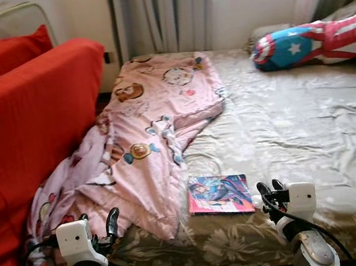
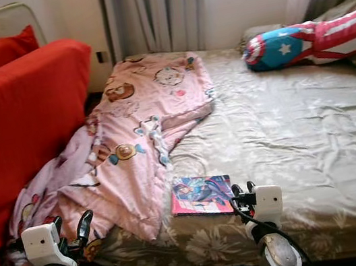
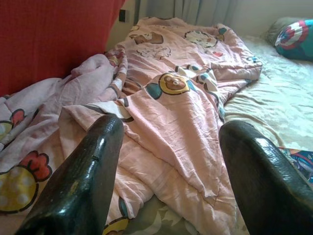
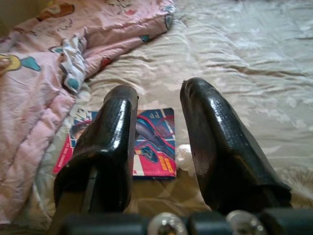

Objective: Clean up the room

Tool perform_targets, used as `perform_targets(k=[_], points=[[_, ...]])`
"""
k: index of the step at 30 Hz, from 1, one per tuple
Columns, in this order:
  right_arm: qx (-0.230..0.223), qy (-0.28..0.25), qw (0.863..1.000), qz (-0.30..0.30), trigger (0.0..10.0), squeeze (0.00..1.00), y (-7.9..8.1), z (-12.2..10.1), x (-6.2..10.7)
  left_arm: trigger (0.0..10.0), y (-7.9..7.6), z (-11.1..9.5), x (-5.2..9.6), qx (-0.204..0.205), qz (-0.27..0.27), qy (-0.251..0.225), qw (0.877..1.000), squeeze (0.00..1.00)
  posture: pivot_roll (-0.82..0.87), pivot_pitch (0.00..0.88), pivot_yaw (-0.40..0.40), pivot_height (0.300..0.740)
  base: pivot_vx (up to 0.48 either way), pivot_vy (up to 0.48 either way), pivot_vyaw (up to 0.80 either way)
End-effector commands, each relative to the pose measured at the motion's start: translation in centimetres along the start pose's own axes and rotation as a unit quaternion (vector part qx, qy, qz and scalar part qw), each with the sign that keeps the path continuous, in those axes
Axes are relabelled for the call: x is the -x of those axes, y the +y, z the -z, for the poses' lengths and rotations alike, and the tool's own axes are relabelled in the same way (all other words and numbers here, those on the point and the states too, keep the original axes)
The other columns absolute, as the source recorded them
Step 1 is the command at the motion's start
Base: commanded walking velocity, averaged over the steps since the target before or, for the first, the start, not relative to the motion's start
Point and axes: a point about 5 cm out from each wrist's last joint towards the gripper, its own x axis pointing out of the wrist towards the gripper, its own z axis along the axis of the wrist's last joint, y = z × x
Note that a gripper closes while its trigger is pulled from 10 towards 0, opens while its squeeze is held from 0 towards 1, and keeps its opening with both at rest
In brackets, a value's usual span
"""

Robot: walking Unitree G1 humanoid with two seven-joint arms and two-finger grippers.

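A pink cartoon-print blanket [image 1: 154, 133] lies rumpled over the left side of the bed [image 1: 300, 126] and spills off its front corner. A colourful comic book [image 1: 220, 194] lies flat near the bed's front edge, beside the blanket. My left gripper [image 1: 108, 228] hovers open at the blanket's hanging edge; its fingers [image 3: 83, 176] frame the pink cloth [image 3: 181, 122]. My right gripper [image 1: 267, 194] is open just right of the book, with nothing between its fingers [image 4: 115, 142]; the book [image 4: 151, 142] lies just beyond them.
A red sofa back [image 1: 19, 125] with a red cushion stands close on the left. A star-and-stripes bolster pillow [image 1: 316, 41] lies at the bed's far right, by other pillows. Curtains [image 1: 165, 12] and a window are behind. The olive sheet's right half is bare.
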Motion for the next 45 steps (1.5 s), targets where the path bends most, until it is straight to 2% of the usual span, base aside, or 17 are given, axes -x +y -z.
perform_targets(k=[1, 25, 33, 34, 35, 36, 41, 45], points=[[-0.002, -0.01, 1.0, 0.003, 10.0, 0.0, -0.1, -0.5, -0.1, 10.0, -0.3, -0.5, -0.3, 0.004, 0.009, -0.007, 1.0, 0.0, 0.08, 0.0, -0.071, 0.64, 0.0, 0.0, 0.0], [0.004, 0.014, 1.0, -0.005, 10.0, 0.0, 0.0, 0.4, -0.1, 10.0, -0.5, -0.4, -0.2, 0.009, 0.014, -0.006, 1.0, 0.0, 0.08, 0.0, -0.073, 0.64, 0.34, 0.0, 0.0], [-0.008, 0.063, 0.998, 0.006, 10.0, 0.0, -0.5, 1.9, -0.3, 10.0, -0.8, -0.4, -0.3, 0.007, 0.018, -0.004, 1.0, 0.0, 0.07, 0.006, -0.07, 0.64, 0.074, 0.0, 0.0], [-0.015, 0.067, 0.998, 0.007, 10.0, 0.12, -0.5, 2.1, -0.4, 10.0, -0.8, -0.5, -0.4, 0.007, 0.019, -0.004, 1.0, 0.0, 0.07, 0.009, -0.068, 0.64, 0.0, 0.0, 0.0], [-0.021, 0.073, 0.997, 0.012, 10.0, 0.65, -0.6, 2.3, -0.6, 10.0, -0.9, -0.5, -0.5, 0.007, 0.019, -0.004, 1.0, 0.0, 0.08, 0.016, -0.067, 0.64, 0.0, 0.0, 0.0], [-0.033, 0.078, 0.996, 0.018, 10.0, 1.0, -0.6, 2.4, -0.7, 10.0, -0.9, -0.5, -0.5, 0.006, 0.02, -0.004, 1.0, 0.0, 0.08, 0.023, -0.067, 0.64, 0.0, 0.0, 0.0], [-0.08, 0.112, 0.989, 0.049, 10.0, 1.0, -1.0, 3.3, -1.3, 10.0, -0.8, -0.7, -0.9, 0.004, 0.022, -0.004, 1.0, 0.0, 0.09, 0.043, -0.065, 0.64, 0.0, 0.0, 0.0], [-0.094, 0.148, 0.982, 0.064, 10.0, 1.0, -1.3, 4.0, -1.7, 10.0, -0.9, -0.7, -1.3, 0.002, 0.029, -0.001, 1.0, 0.0, 0.12, 0.079, -0.059, 0.64, 0.0, 0.0, 0.0]])
